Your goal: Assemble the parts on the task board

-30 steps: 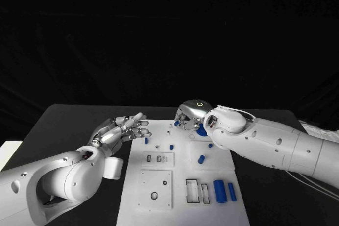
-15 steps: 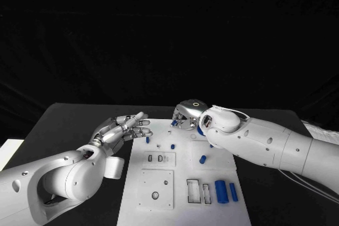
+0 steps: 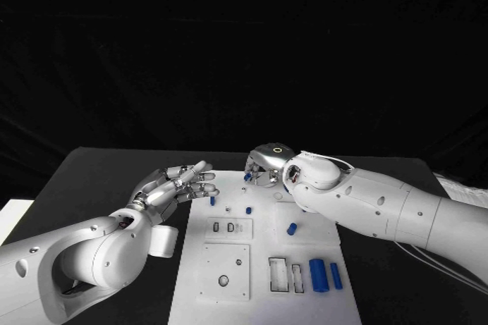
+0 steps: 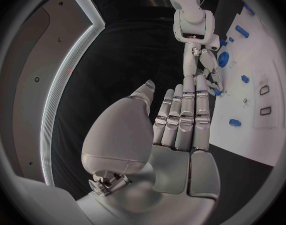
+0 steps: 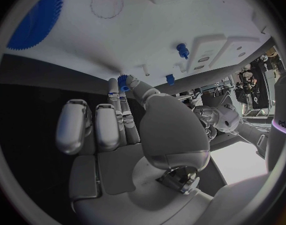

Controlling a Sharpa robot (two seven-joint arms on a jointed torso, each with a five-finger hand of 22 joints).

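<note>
The white task board point(image 3: 264, 297) lies in the middle of the black table. My right hand point(image 3: 266, 164) hovers over the board's far end and pinches a small blue gear point(image 5: 124, 81) between thumb and a finger; the gear shows as a blue speck point(image 3: 248, 176) under the fingers. A large blue gear point(image 5: 36, 20) lies flat on the board close by, also seen as the blue disc point(image 4: 223, 59). My left hand point(image 3: 178, 187) floats at the board's far left corner, fingers stretched out and holding nothing. Short blue pegs point(image 3: 248, 211) point(image 3: 292, 229) stand mid-board.
Two blue cylinders point(image 3: 316, 274) point(image 3: 336, 276) lie near the board's right edge, beside narrow rectangular slots point(image 3: 276, 274). A square plate with holes point(image 3: 223, 271) sits on the board's near left. My right forearm point(image 3: 386, 209) crosses above the board's right side.
My right hand has shifted a little to the left over the board's far end, carrying the small blue gear. The left hand has stayed where it was.
</note>
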